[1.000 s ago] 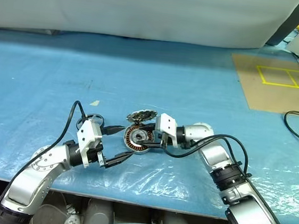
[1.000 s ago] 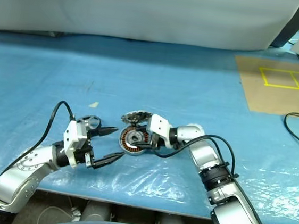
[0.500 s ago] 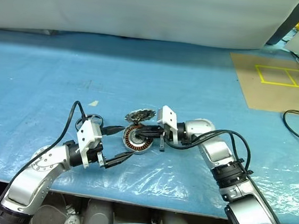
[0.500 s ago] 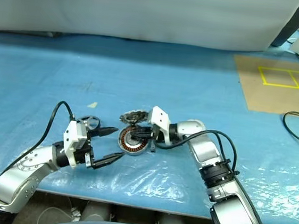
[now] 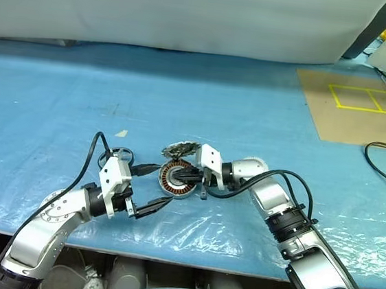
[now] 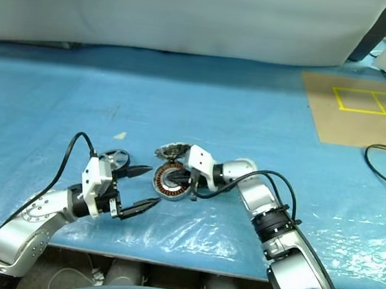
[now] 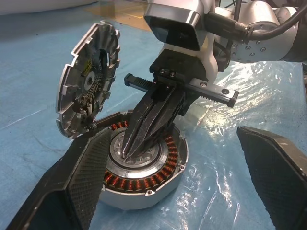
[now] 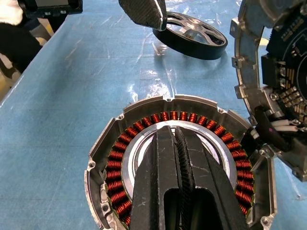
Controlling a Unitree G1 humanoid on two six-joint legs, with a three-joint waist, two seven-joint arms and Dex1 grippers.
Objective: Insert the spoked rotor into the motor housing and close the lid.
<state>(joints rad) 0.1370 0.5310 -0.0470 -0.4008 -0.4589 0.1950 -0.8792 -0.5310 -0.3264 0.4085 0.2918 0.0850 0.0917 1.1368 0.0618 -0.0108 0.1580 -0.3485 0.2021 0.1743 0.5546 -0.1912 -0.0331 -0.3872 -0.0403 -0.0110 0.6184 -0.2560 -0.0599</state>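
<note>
Left wrist view, item one: motor housing [image 7: 144, 167], round grey metal puck lying flat on the blue-sheeted worktop [image 5: 251, 116], copper windings ringing a silver centre. Judged heavy and rigid; unlikely to shift under light contact.

Item two: lid [image 7: 86, 98], finned grey disc, standing nearly upright at the housing's far edge, inner face with small parts and wiring turned toward the windings. A wire appears to join it to the housing. Judged stiff but delicate on the inner face; best handled by its outer rim and lowered gently.

Item three: spoked rotor [image 8: 191, 36], dark rim, silver spokes, lying flat on the worktop just beside the left arm, apart from the housing. Not yet inserted. Judged light, stiff, smooth-rimmed, possibly slippery; hold across the rim or at a spoke, keeping it level for seating over the centre.

Item four: right tool [image 7: 132, 146], fingers pressed together with nothing between them, tips resting on or just above the silver centre of the housing.

Item five: left tool [image 5: 155, 190], fingers spread wide and empty, near the housing on its near side.
</note>
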